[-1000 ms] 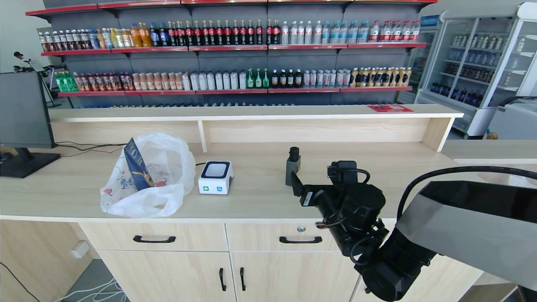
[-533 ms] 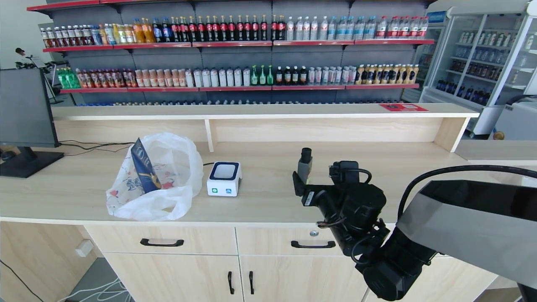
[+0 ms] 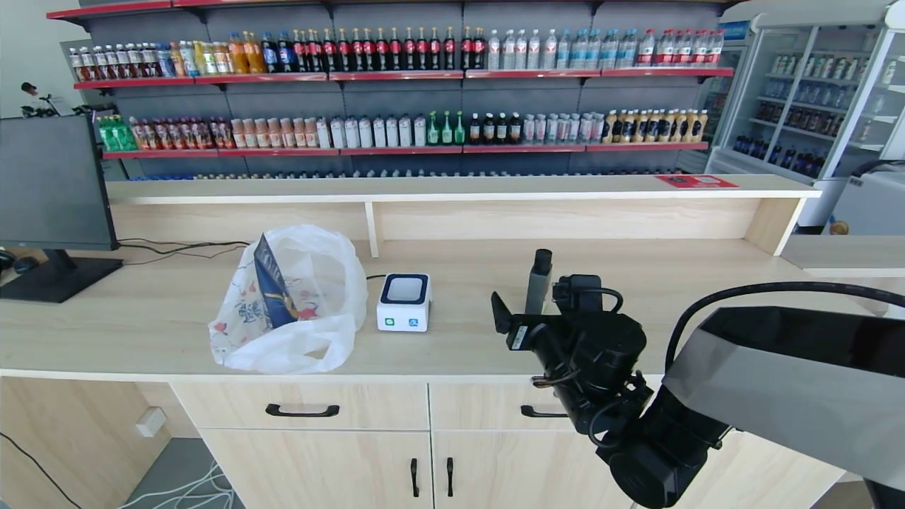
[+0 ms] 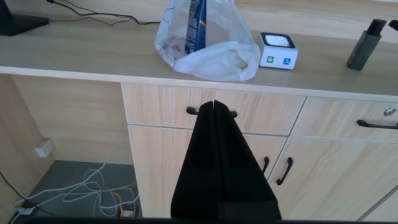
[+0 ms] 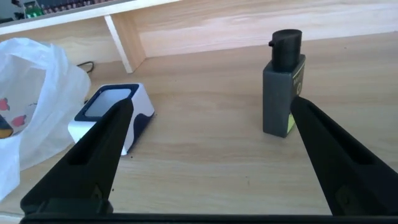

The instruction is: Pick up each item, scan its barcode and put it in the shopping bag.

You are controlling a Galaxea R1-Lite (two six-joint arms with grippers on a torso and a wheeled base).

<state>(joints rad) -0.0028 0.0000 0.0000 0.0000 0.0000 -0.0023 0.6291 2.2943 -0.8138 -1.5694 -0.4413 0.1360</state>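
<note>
A dark grey bottle [image 3: 539,281] with a black cap stands upright on the wooden counter [image 3: 459,346], right of the small white scanner [image 3: 404,302]. Left of the scanner lies the white shopping bag [image 3: 311,283] with a blue packet [image 3: 272,286] standing in it. My right gripper [image 5: 209,106] is open and holds nothing; it hovers just in front of the bottle [image 5: 283,84], with the scanner [image 5: 112,118] off to one side. One of its fingers [image 3: 499,312] shows near the bottle's base. My left gripper [image 4: 214,109] is shut and empty, low in front of the drawers, below the bag [image 4: 208,43].
A monitor [image 3: 53,184] with cables stands at the counter's left end. A raised shelf [image 3: 459,189] runs along the back of the counter. Drawers and cupboard doors [image 3: 304,410] sit below the front edge. Drink shelves and fridges fill the room behind.
The whole head view has shifted, so the camera moved. Against the counter, my right gripper now sits slightly left of the bottle. The bag, scanner and bottle have not moved.
</note>
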